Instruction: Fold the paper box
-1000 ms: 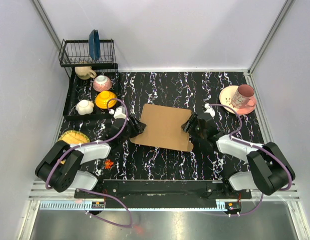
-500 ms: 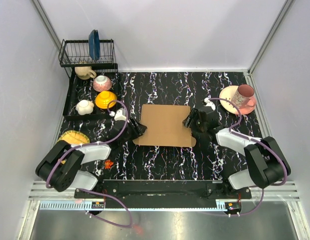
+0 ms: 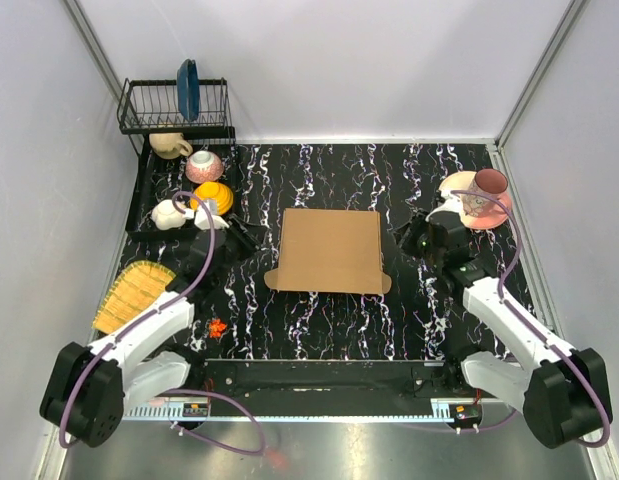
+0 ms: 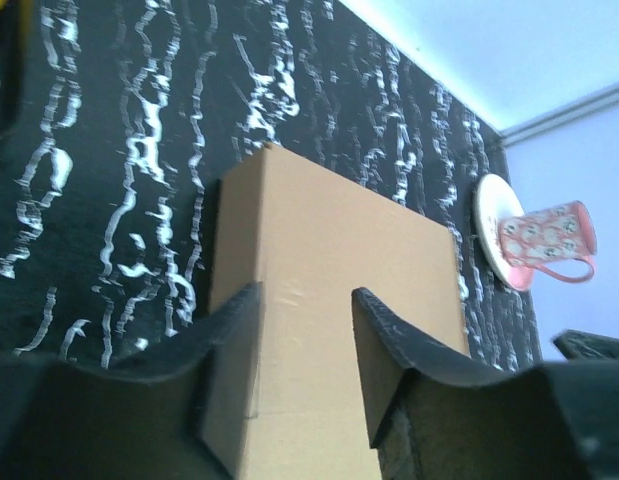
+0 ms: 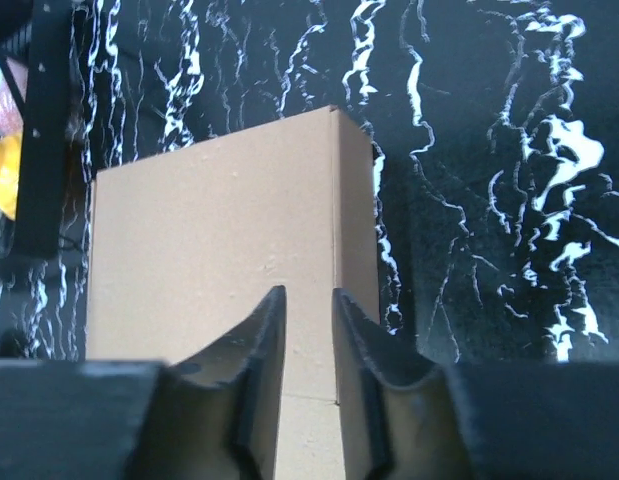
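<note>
The paper box [image 3: 329, 250] is a brown cardboard box with upright sides and its lid closed, lying on the black marbled table, with small tabs at its near corners. My left gripper [image 3: 246, 238] is open and empty, a short way off the box's left edge. In the left wrist view the box [image 4: 329, 260] shows beyond the gripper [image 4: 306, 292]. My right gripper [image 3: 410, 240] is a short way off the box's right edge. Its jaws stand a narrow gap apart with nothing between them. In the right wrist view the box [image 5: 209, 240] lies ahead of the gripper [image 5: 308, 291].
A black dish rack [image 3: 174, 105] with a blue plate [image 3: 188, 88] stands at the back left, above a tray with cups and an orange bowl [image 3: 211, 197]. A yellow woven mat [image 3: 134, 290] lies at the left. A pink mug [image 3: 486, 190] stands on a saucer [image 3: 451, 188] at the back right.
Both grippers have let go of the box's side edges and drawn back outward. The box has turned from a tilt to lie square.
</note>
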`<state>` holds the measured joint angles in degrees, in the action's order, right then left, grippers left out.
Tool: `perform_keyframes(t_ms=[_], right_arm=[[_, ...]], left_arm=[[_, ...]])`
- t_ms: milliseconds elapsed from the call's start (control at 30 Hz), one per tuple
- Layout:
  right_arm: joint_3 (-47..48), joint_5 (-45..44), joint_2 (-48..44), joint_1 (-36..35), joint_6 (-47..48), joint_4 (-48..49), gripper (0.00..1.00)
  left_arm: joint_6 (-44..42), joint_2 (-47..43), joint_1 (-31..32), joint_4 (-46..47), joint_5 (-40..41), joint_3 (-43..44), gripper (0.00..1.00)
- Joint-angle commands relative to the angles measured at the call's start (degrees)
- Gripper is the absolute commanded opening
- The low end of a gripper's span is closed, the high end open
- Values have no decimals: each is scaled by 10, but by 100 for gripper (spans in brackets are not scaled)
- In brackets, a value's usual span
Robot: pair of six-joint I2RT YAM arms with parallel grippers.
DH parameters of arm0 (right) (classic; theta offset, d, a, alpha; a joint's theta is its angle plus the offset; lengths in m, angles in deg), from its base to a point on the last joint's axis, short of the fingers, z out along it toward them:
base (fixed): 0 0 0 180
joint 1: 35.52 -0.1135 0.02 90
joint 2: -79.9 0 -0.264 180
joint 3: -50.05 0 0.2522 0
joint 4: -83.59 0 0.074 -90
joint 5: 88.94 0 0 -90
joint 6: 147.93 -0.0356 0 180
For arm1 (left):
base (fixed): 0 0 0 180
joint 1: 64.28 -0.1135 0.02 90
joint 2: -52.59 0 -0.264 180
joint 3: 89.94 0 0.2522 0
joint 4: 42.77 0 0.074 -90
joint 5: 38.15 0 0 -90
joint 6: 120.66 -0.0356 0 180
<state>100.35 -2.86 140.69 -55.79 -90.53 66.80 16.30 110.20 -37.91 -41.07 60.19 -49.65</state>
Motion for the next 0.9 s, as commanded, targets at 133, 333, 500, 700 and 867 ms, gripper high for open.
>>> perform_keyframes(t_ms=[133,333,500,700,867], right_arm=[[-30,9,38,49,-14,1,0],[-43,62,103,54,-20,61,0],[-49,105,140,55,-28,109,0],[-60,143,177,55,-44,158,0],[-63,168,195,55,-49,173,0]], left_arm=[[60,86,-74,2,-32,-9,18],[70,179,-84,52,-116,15,2],[75,206,-84,93,-152,11,0],[76,224,-84,111,-187,12,0],[81,237,-82,116,-198,6,0]])
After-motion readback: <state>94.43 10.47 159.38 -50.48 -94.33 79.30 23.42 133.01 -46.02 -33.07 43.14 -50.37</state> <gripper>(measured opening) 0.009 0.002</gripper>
